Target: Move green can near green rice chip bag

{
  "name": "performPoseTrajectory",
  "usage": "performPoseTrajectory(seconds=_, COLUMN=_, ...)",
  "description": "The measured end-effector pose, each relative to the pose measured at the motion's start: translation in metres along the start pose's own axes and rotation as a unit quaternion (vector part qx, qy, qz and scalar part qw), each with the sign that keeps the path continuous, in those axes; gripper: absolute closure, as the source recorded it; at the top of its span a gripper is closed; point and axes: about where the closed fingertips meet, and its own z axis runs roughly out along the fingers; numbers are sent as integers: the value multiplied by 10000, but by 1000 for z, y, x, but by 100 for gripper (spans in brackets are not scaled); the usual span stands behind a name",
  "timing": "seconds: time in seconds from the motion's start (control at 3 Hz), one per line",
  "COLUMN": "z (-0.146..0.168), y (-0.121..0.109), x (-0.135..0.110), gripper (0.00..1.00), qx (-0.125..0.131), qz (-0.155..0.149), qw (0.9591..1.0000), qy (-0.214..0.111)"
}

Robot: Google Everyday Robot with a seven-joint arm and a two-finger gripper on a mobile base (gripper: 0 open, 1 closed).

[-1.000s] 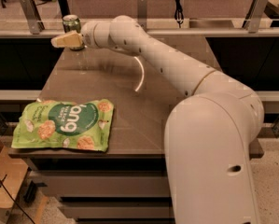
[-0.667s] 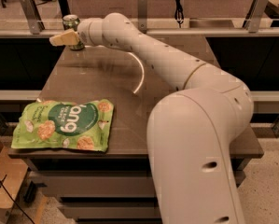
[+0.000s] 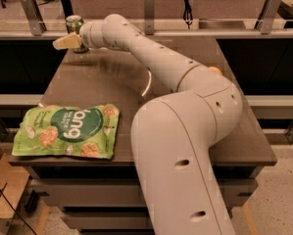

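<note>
The green can (image 3: 74,24) stands upright at the far left corner of the dark table (image 3: 111,82), its lower half hidden behind my gripper. My gripper (image 3: 68,41) is at the can, reaching in from the right with a cream finger lying across the can's front. The green rice chip bag (image 3: 67,131) lies flat at the near left corner of the table, well apart from the can. My white arm stretches across the table from the near right.
A rail with metal posts (image 3: 149,6) runs just behind the table's far edge. A white curved cable (image 3: 147,82) lies on the table's middle. A small orange thing (image 3: 214,70) peeks out behind my arm. A wooden object (image 3: 1,190) stands on the floor at the left.
My gripper has shifted slightly left, closer along the can's front. My arm's near body has swung to the left in view. The can and bag have not moved.
</note>
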Motion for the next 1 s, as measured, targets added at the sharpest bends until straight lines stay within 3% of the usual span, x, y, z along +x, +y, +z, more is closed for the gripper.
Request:
performPoseTrajectory(seconds=0.33, z=13, y=-3, x=8, gripper=18, qx=-76, qz=172, qw=9998, qy=-23)
performPoseTrajectory(seconds=1.0, z=9, y=-3, x=-4, gripper=64, qx=-220, qz=158, qw=9994, qy=-227)
